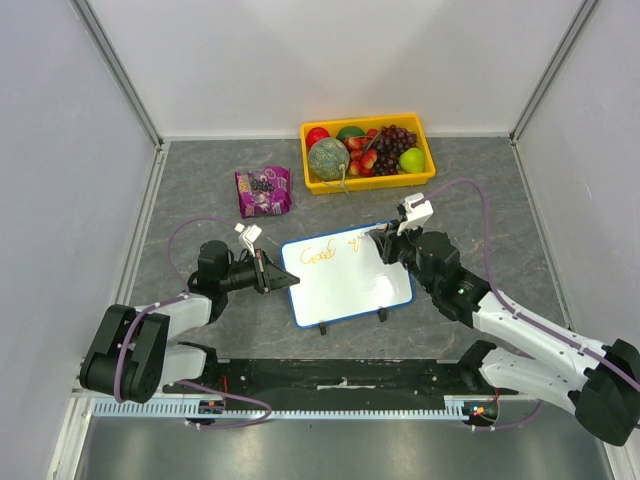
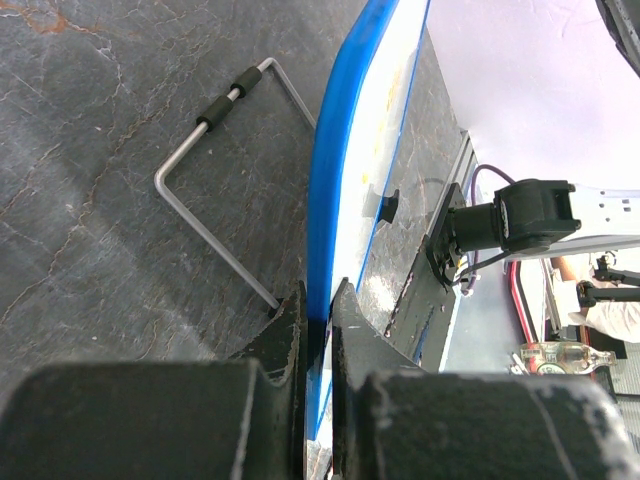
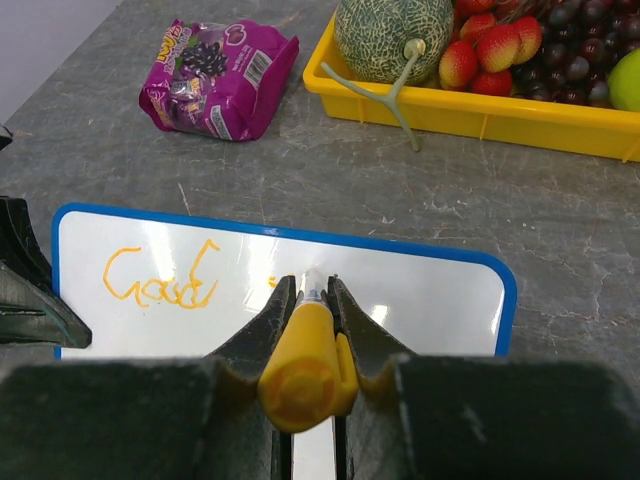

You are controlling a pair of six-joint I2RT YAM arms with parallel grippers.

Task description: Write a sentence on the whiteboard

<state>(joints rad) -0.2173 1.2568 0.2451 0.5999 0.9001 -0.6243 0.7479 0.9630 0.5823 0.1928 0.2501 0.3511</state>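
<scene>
The left wrist cam shows the left gripper (image 2: 318,310) pinched shut on the whiteboard (image 2: 335,180)'s blue rim. On the right wrist cam, the right gripper (image 3: 312,288) is clamped on an orange marker (image 3: 308,350), tip on the board mid-table. The sentence (image 3: 160,280) reads "Good" and the start of another word so far, in thin orange cursive.

At the far side of your grey, stone-patterned surface (image 1: 200,190) you have a yellow tray (image 1: 370,183) full of fruit. A netted green melon (image 1: 328,158) fills its left end, and in your right wrist view its pale T-shaped stem (image 3: 395,90) hangs over the tray's near wall. Beside the melon lie strawberries (image 1: 362,160), with a bunch of dark grapes (image 1: 395,140) behind them and a green apple (image 1: 412,159) at the right end. A red fruit (image 1: 318,135) sits in the back left corner. Left of the tray, apart from it, you'll find a purple snack bag (image 1: 263,191) lying flat.
</scene>
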